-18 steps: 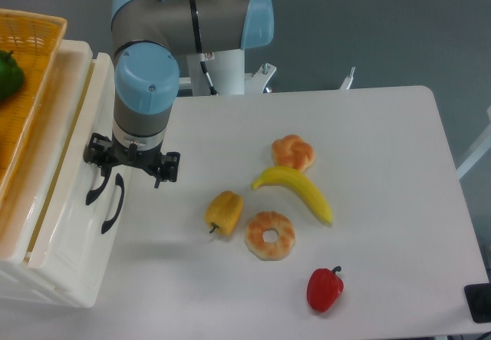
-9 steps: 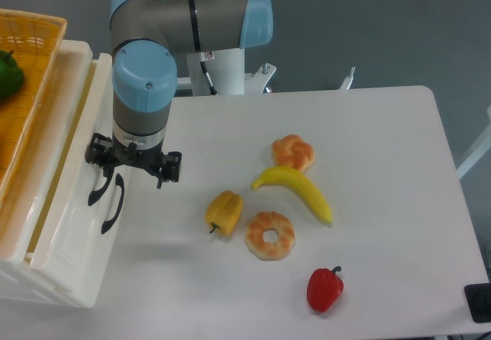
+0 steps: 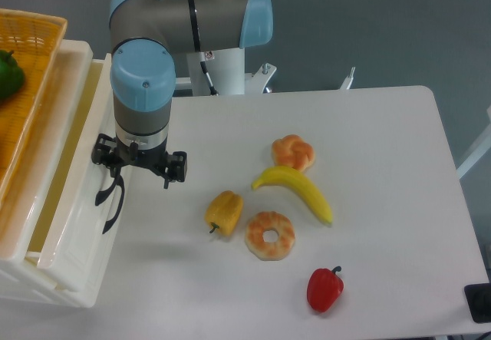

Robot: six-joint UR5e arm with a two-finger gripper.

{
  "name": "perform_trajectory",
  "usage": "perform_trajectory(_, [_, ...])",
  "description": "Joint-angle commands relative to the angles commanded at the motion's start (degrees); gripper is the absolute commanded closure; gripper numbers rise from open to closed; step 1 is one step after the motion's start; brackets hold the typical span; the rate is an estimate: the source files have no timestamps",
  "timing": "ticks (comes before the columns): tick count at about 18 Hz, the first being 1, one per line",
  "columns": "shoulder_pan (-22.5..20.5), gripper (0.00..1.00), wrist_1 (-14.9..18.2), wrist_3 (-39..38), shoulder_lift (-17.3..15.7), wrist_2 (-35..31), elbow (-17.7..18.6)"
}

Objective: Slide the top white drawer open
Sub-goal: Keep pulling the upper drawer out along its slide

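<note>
- Orange wicker basket (image 3: 31,56) at upper left of the frame, on top of the cabinet; a green pepper (image 3: 8,74) lies in it at the left edge.
- Glossy cream-white plastic top drawer (image 3: 73,202) at left side of the frame, slid partly out from under the cabinet top; a yellowish interior gap shows along its length.
- Two curved black handles at the drawer fronts: one (image 3: 103,189) right under the gripper, the other (image 3: 113,208) just below and right of it.
- Grey and light-blue robot arm's black two-finger gripper (image 3: 115,177) at centre left, pointing down over the upper handle; fingers wide apart.
- Yellow bell pepper (image 3: 223,212) on the white table (image 3: 383,163), centre.
- Glazed ring doughnut (image 3: 269,235) just right of it.
- Yellow banana (image 3: 298,191) above the doughnut.
- Twisted orange pastry (image 3: 293,152) touching the banana's upper end.
- Red bell pepper (image 3: 324,288) at lower centre-right, well apart.
</note>
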State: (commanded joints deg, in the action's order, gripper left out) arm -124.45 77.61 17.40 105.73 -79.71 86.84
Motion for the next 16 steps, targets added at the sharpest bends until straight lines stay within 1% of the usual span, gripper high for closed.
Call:
perform_trajectory(1, [-0.17, 0.00, -0.61, 0.09, 0.00, -0.09, 0.00])
perform_trajectory(3, [-0.44, 0.00, -0.79, 0.35, 0.00, -0.09, -0.09])
perform_trajectory(12, [-1.14, 0.00, -0.71, 2.19, 0.09, -0.44, -0.53])
perform_trajectory(16, [-2.46, 0.00, -0.71, 2.46, 0.00, -0.79, -0.53])
